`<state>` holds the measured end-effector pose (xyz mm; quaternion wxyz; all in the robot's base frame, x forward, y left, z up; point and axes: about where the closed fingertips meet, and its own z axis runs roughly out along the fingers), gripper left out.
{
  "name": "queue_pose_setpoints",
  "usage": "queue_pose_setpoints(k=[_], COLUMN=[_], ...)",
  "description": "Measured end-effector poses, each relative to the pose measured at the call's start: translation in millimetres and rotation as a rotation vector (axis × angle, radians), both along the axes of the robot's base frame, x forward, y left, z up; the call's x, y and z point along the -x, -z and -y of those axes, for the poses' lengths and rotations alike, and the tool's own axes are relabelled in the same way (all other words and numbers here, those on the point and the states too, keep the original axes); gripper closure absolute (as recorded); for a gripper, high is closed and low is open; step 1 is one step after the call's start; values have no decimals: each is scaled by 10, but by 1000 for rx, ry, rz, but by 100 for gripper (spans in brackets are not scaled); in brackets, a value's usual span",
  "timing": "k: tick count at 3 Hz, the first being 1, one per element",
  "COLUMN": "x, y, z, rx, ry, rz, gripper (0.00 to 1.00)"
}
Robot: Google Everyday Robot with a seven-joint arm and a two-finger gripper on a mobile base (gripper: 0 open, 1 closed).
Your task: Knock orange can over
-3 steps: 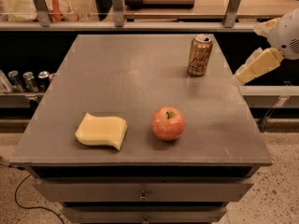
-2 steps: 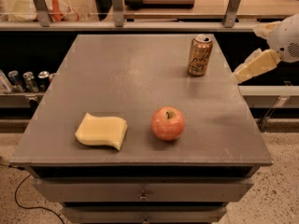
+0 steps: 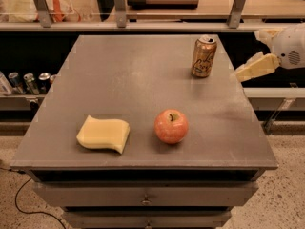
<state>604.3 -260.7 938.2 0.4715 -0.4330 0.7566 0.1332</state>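
The orange can [image 3: 204, 56] stands upright near the far right corner of the grey table [image 3: 133, 80]. It is gold-orange with a silver top and dark script lettering. My gripper [image 3: 253, 67] hangs off the table's right edge, level with the can and a short way to its right. It does not touch the can. The white arm [image 3: 290, 49] behind it enters from the right edge of the view.
A red apple [image 3: 171, 126] and a yellow sponge [image 3: 104, 134] lie near the table's front edge. A shelf rail with metal posts [image 3: 119, 6] runs behind the table. Several cans [image 3: 28, 82] stand in a row at the left.
The gripper has shifted only slightly, staying beside the table's right edge. The orange can, the apple and the sponge have not moved.
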Motion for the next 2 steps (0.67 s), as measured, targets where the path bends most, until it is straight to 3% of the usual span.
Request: queue_pose_setpoints(k=[2], x=[-204], y=[215], z=[-141], rx=[-168], ry=[-35], rz=[26], gripper=[0])
